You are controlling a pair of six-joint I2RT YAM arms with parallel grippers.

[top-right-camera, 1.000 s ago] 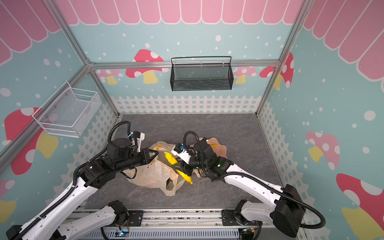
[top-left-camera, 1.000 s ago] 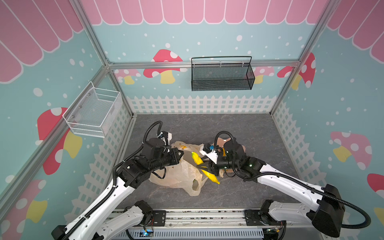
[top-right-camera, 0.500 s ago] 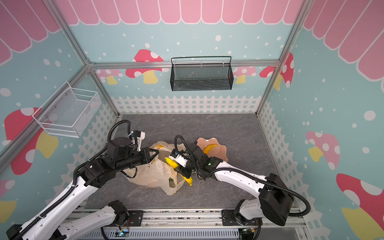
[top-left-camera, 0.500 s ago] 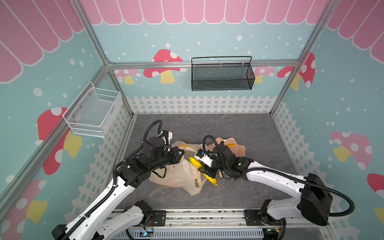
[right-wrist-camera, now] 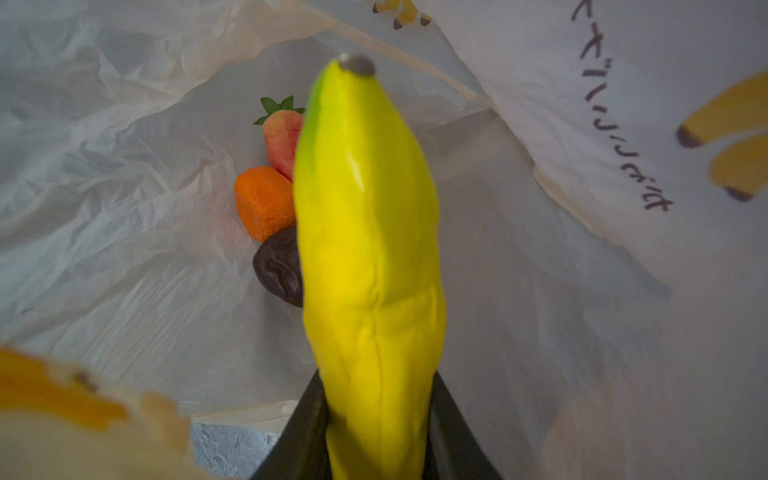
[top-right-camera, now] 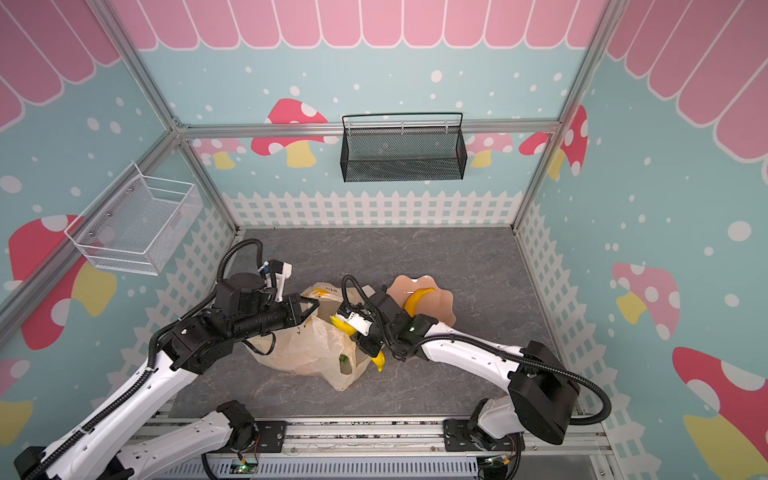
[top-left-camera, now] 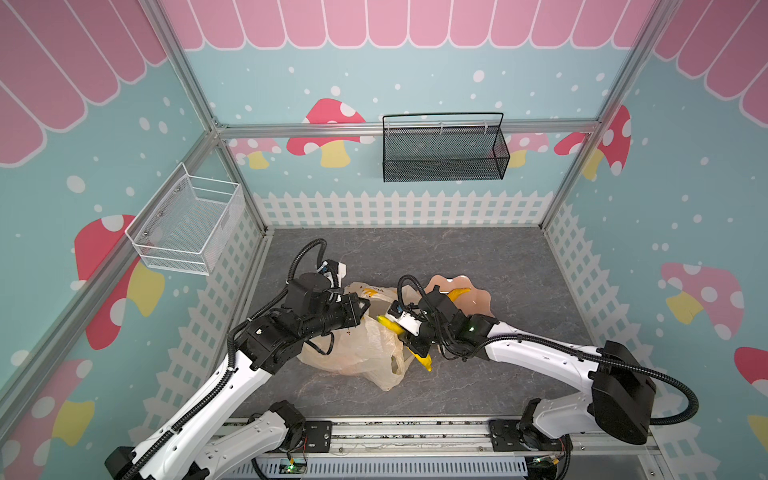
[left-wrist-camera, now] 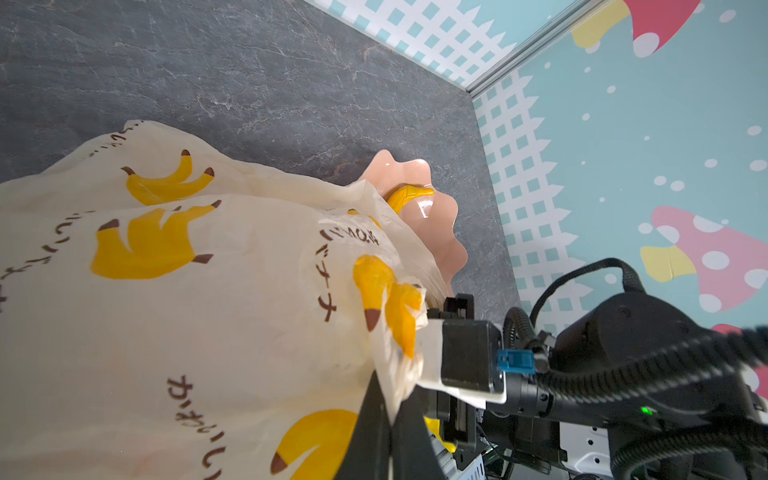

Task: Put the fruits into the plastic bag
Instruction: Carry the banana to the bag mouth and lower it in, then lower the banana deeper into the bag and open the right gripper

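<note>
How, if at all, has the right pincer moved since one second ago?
Yes: the right pincer went down, into the mouth of the plastic bag.

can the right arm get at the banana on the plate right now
Probably not yet: its fingers are shut on a second banana, poked into the bag's mouth. The banana on the plate lies uncovered close by that arm, so after letting go the way looks free.

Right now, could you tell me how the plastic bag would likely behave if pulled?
Probably floppy: the plastic bag lies crumpled and droops from the left gripper pinching its rim. Likely light, perhaps easily torn: its film looks thin and translucent.
</note>
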